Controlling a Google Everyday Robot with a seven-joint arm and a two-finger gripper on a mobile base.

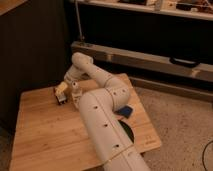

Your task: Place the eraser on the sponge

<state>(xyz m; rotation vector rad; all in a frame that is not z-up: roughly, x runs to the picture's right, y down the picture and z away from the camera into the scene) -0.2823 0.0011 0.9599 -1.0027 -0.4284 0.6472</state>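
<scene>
One arm (102,112) crosses the wooden table (40,131) from the near edge toward the far-left corner. I count one gripper (61,93), one eraser (63,100), one sponge (126,110), one white bottle (76,93) and one dark round dish (127,134).

1. Gripper: low over the table near the far edge, toward the far-left corner. I cannot tell its grip state from my view.
2. Eraser: a small dark block directly at the gripper's tip. I cannot tell whether it is gripped or only touched.
3. Bottle: upright, just beside the gripper on the side toward the right edge.
4. Sponge: blue, at the right edge, partly hidden behind the arm, well apart from the eraser.
5. Dish: near the near-right corner, partly hidden by the arm.
</scene>
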